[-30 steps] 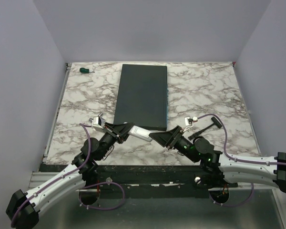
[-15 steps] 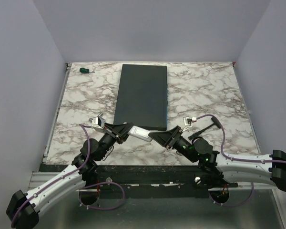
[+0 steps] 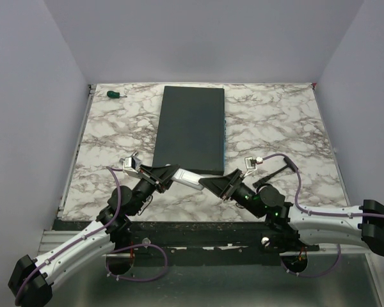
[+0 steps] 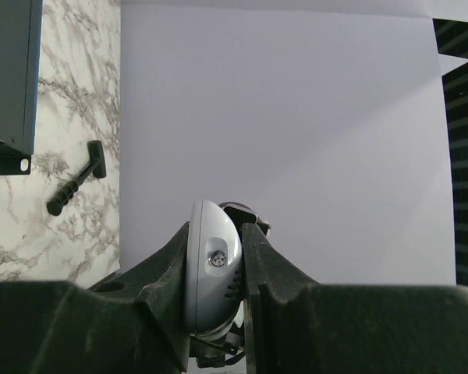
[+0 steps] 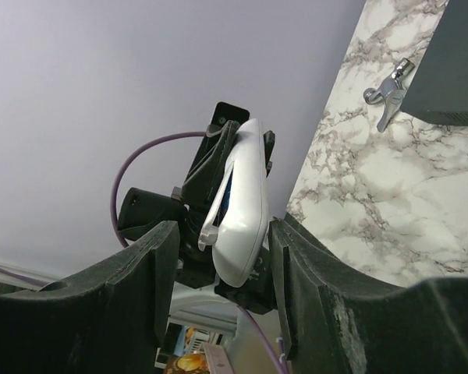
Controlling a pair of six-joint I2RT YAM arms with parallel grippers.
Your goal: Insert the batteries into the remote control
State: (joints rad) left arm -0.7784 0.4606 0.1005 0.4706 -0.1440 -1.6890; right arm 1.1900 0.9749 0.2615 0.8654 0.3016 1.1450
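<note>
White remote [image 3: 191, 178] aloft, clamped in left gripper [image 4: 216, 234] — right gripper [image 5: 222, 230] half-open astride its free end, not yet gripping; close squarely, gently, avoid twisting — batteries unseen

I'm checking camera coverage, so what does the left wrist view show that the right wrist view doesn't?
Only the left wrist view shows the black T-shaped tool, and the remote control end-on, clamped between the left fingers. Only the right wrist view shows a small silver metal piece, a purple cable and the open right fingers flanking the remote. Both show the remote, the marble table and the dark grey slab.
</note>
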